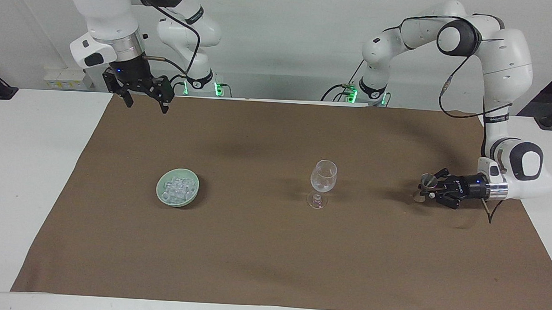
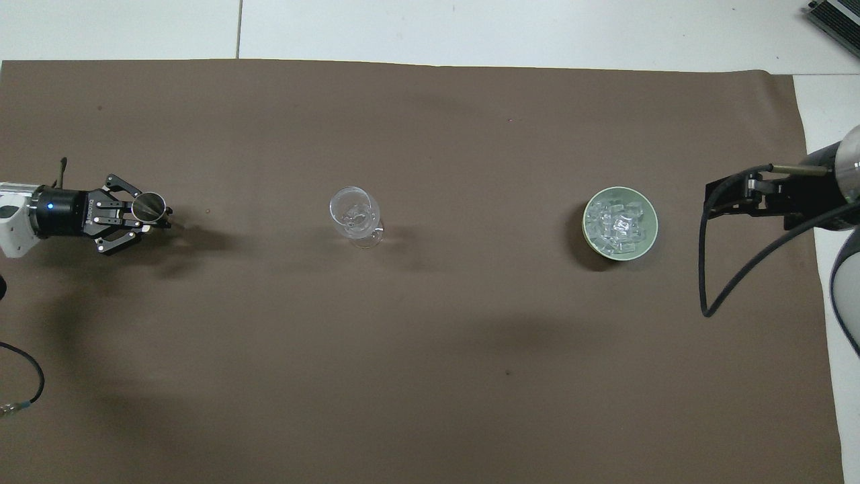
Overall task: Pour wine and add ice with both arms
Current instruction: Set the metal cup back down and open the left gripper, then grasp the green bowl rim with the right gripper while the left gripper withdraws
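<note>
The left tool (image 1: 427, 189) was low over the brown cloth (image 1: 272, 248) at the left arm's end of the table (image 1: 33, 163), and its fingers were clamped on a small metal measuring cup (image 1: 426, 181). The facing view showed the cup upright with its lower end at the cloth; whether it touched the cloth I could not tell. The overhead view showed only the cup's round open mouth (image 2: 150, 205).

The right tool (image 1: 145, 100) waited in the air over the right arm's end of the cloth, with its fingers apart. In the overhead view only one side of it showed (image 2: 732, 195), and the fingers could not be read there.

The ice (image 1: 177, 188) lay in a pale green bowl (image 1: 177, 199) toward the right arm's end. The overhead view showed the single cubes (image 2: 618, 222) more clearly. A clear stemmed glass (image 1: 323, 175) stood upright between the bowl and the cup.
</note>
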`<state>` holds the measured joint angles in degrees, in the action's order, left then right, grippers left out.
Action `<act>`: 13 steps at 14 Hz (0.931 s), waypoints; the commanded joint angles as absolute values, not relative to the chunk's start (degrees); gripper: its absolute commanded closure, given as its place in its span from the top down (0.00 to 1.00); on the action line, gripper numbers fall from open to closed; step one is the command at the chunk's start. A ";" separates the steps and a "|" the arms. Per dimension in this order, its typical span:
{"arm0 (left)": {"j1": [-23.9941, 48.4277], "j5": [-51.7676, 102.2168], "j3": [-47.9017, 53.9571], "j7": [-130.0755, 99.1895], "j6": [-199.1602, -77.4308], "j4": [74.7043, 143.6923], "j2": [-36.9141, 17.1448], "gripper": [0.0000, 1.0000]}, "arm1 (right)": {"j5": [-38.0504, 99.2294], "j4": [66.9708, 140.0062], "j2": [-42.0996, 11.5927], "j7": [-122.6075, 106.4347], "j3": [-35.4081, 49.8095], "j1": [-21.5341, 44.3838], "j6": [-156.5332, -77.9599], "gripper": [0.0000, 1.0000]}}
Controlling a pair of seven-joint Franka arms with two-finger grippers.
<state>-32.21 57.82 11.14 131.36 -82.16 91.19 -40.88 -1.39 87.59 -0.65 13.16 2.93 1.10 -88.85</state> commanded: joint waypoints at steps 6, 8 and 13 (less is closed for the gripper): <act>-38.85 64.07 12.13 135.08 -80.33 91.49 -45.17 0.00 | -0.35 87.80 -0.62 12.31 3.25 -0.09 -90.08 1.00; -39.46 65.38 12.22 135.26 -80.59 91.50 -46.22 0.00 | -0.35 88.50 -0.35 12.22 3.25 -0.18 -91.05 1.00; -39.11 69.78 13.35 135.18 -84.36 90.97 -47.46 0.00 | -0.44 90.09 0.00 12.30 3.25 -0.09 -94.04 1.00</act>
<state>-38.62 68.05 12.20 134.11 -82.22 91.22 -47.12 -1.39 88.55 -0.67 13.16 2.87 0.94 -92.09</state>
